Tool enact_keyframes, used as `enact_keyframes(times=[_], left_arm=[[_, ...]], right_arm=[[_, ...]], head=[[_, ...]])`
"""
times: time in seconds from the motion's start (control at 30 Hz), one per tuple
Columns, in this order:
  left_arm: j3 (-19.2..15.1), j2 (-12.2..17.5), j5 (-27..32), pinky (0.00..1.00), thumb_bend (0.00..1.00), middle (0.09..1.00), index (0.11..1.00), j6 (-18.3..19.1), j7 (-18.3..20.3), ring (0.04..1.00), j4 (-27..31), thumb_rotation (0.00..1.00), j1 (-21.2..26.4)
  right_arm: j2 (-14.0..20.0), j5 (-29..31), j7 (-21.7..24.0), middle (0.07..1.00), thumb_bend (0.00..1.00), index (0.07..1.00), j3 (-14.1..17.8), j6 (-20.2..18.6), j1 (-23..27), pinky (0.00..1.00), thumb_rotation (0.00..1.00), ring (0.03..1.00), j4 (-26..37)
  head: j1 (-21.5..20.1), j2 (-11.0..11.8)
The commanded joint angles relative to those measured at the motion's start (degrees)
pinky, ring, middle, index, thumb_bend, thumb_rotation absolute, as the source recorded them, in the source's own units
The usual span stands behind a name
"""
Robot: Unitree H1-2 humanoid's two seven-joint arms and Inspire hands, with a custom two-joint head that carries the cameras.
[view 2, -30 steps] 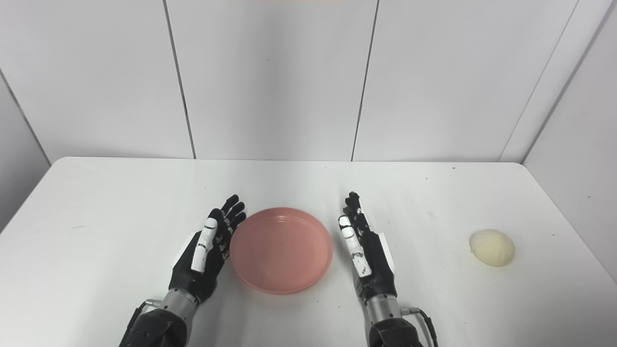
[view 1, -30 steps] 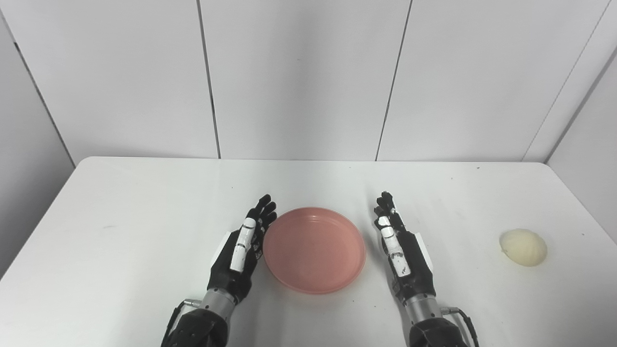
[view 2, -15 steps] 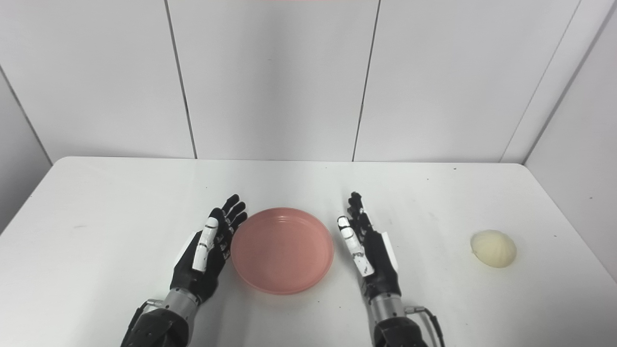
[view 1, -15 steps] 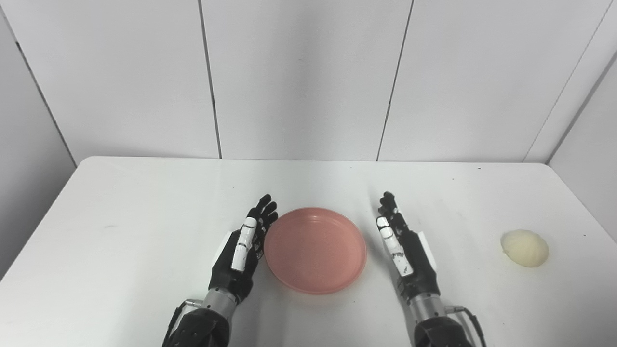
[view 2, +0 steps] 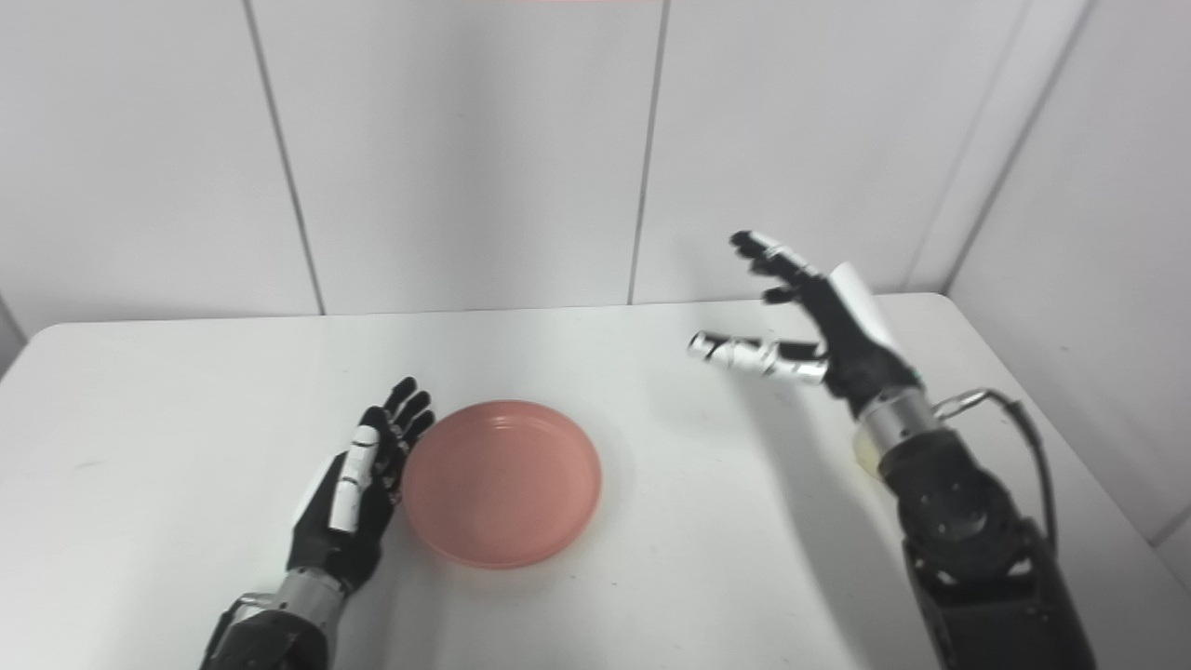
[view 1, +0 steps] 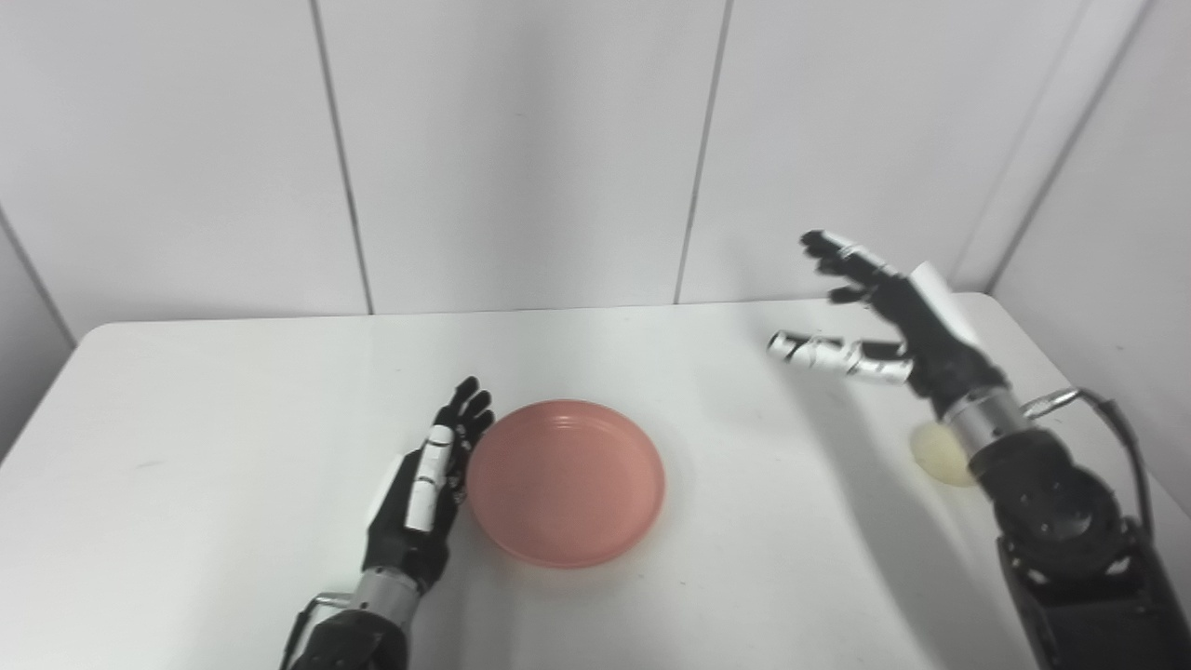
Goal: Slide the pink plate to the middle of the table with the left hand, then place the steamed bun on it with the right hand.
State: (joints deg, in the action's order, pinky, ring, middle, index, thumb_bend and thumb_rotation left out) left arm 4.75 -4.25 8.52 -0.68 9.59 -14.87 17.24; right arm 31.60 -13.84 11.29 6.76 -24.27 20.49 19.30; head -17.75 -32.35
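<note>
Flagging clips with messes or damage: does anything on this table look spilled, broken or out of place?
Nothing stands out. The pink plate sits flat and empty beside the open left hand. The bun rests whole on the white table, partly hidden behind the raised, open right hand.

No text, label, brand, number or sign could be read anywhere in either view; every surface shown was plain and unmarked.

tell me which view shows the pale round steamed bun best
The left eye view: the pale round steamed bun shows partly beside the right hand's wrist. In the right eye view only a sliver shows.
</note>
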Motion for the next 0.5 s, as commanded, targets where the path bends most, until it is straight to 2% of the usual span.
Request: enact_keyframes(times=[0.0,0.17,0.23,0.3,0.4,0.47], left_arm=[[-0.1,0.3,0.4,1.00,0.50,0.969,0.945,0.3,0.9,0.976,-0.8,1.00,0.4],[-0.6,1.4,1.0,1.00,0.50,0.967,0.944,0.0,2.2,0.973,-0.9,1.00,0.3],[-0.7,1.8,1.2,1.00,0.52,0.961,0.941,-0.1,2.5,0.965,-0.7,0.99,0.3],[-0.8,2.4,1.8,0.99,0.53,0.959,0.940,0.0,3.2,0.964,-0.4,0.98,0.3],[-0.9,3.0,2.3,1.00,0.54,0.976,0.956,0.5,4.0,0.978,0.4,0.99,0.3],[-1.1,3.3,2.8,1.00,0.54,0.981,0.964,0.7,4.6,0.984,0.6,1.00,0.3]], right_arm=[[2.0,-1.8,-1.1,0.895,0.74,0.851,1.2,-1.2,1.3,0.82,0.37,0.906,2.0],[5.0,-8.4,-0.6,0.887,0.72,0.863,3.3,-2.6,0.4,0.81,0.34,0.884,1.5],[5.0,-12.7,-0.3,0.885,0.74,0.863,4.0,-2.6,-0.2,0.79,0.42,0.879,0.9],[4.1,-17.6,1.0,0.892,0.73,0.874,5.1,-2.6,-0.4,0.79,0.50,0.883,0.6],[2.3,-23.4,3.7,0.899,0.72,0.878,7.6,-2.6,-0.2,0.83,0.53,0.895,0.2],[0.6,-27.1,6.8,0.914,0.74,0.888,10.3,-2.7,0.2,0.87,0.53,0.914,-0.4]], head=[[-1.9,0.4],[-7.2,1.4],[-9.2,1.8],[-10.3,1.9],[-11.2,1.9],[-11.8,1.8]])
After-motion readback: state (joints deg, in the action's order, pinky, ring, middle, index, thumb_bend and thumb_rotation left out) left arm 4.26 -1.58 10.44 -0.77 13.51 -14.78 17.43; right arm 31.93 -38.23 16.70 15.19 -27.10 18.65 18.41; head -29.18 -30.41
